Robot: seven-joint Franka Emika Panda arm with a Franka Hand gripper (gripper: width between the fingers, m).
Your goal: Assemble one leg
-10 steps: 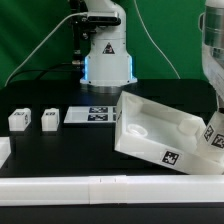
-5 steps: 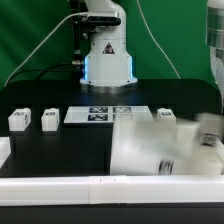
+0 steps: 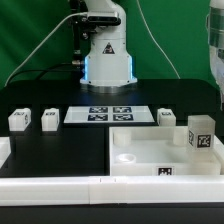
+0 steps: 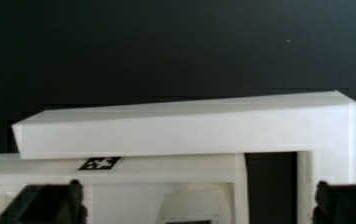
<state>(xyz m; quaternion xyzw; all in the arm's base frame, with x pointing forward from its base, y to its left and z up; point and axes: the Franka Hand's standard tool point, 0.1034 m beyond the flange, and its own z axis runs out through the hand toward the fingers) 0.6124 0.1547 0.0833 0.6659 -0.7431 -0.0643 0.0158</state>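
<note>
Three small white legs with tags stand on the black table: two at the exterior view's left (image 3: 18,119) (image 3: 49,119) and one right of the marker board (image 3: 166,117). Another leg (image 3: 200,133) stands at the right end of the large white tray-like part (image 3: 140,150), which lies flat. I cannot tell if that leg is in the tray or beside it. In the wrist view my gripper (image 4: 201,205) is open above the tray's wall (image 4: 193,125), with dark fingertips (image 4: 59,203) wide apart and nothing between them. Only the arm (image 3: 215,45) shows at the exterior view's right edge.
The marker board (image 3: 112,114) lies in front of the robot base (image 3: 107,55). A low white wall (image 3: 100,186) runs along the table's front edge. A white block (image 3: 4,150) sits at the left edge.
The tray-like part was tilted one second ago. It has dropped flat onto the table, and the gripper has opened.
</note>
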